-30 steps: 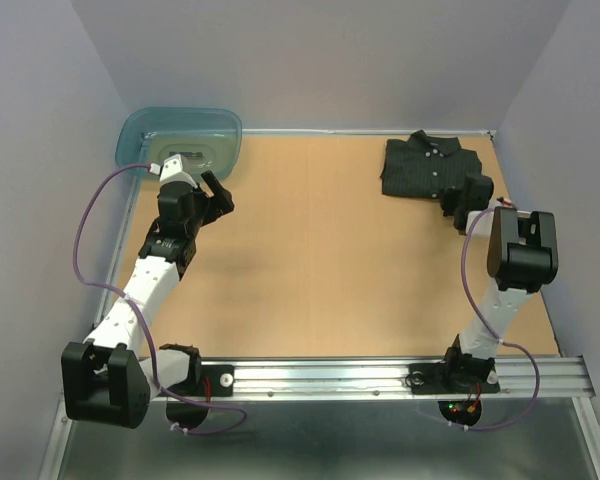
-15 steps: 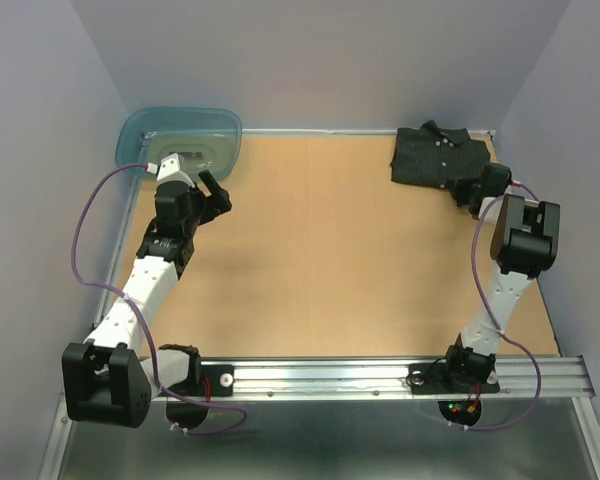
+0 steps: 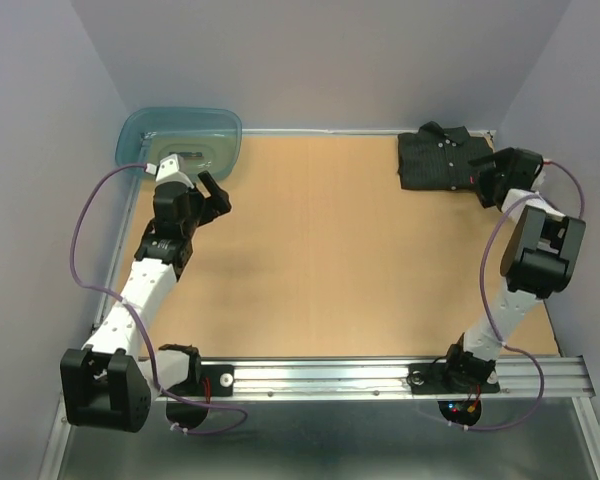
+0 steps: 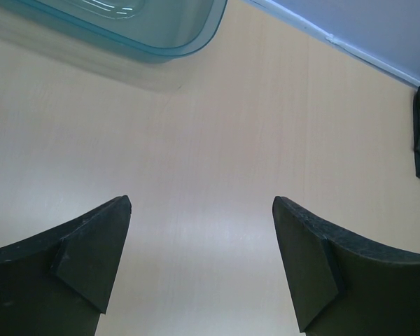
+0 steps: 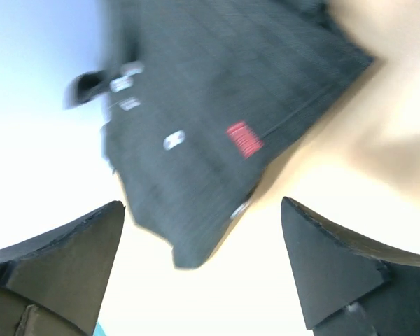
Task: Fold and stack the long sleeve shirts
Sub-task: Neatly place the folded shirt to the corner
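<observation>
One folded shirt (image 3: 438, 160) is now lying flat in the back corner of the worktop (image 3: 320, 260), all the way across from the tub (image 3: 180, 135), and it is sitting a bit farther from the tub than a moment ago. The right hand (image 3: 502, 172), which was pinching the shirt's edge and sliding it there, is now letting go, with its fingers spread wide just beside the cloth and holding nothing. The left hand (image 3: 208, 190) is waiting near the tub with its fingers spread too, so I am thinking this shirt is done and is starting the stack.
</observation>
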Controlling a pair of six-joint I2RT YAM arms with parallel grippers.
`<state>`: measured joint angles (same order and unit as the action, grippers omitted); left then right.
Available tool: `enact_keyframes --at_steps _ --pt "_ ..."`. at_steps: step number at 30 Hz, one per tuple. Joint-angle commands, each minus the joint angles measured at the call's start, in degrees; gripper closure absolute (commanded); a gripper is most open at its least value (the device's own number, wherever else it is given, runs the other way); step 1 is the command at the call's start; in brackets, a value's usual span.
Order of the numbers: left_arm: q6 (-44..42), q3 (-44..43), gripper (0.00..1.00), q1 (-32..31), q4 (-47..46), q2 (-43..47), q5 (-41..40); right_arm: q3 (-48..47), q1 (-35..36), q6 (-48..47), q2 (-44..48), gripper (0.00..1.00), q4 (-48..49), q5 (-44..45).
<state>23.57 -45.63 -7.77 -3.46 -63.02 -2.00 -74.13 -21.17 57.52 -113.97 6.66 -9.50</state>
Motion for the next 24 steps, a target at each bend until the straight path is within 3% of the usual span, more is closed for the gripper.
enact_keyframes --at_steps 1,5,12,16,20,24 --pt "-0.9 -4.1 0.05 0.3 4.9 4.6 1.0 0.3 0.0 -10.7 13.1 0.01 -7.3 1.1" --pt "-1.6 -11.2 0.05 0.3 16.5 10.1 -2.7 0.2 0.0 -18.1 26.3 0.0 -22.2 2.5" --pt "-4.9 -24.5 0.02 0.3 30.9 19.5 -10.9 -2.9 0.1 -24.0 51.1 0.0 -35.0 -3.3" --pt "-7.3 -29.0 0.02 0.3 34.6 26.1 -15.8 -9.3 4.4 -28.7 62.0 0.0 -41.5 6.5" --pt "-7.7 -34.5 0.01 -1.1 40.2 30.0 -23.0 -13.3 14.1 -34.1 67.2 0.0 -49.0 16.8" --pt "-7.3 -33.9 0.01 -2.4 41.8 32.9 -26.3 -12.3 19.7 -36.4 71.8 0.0 -51.6 23.5"
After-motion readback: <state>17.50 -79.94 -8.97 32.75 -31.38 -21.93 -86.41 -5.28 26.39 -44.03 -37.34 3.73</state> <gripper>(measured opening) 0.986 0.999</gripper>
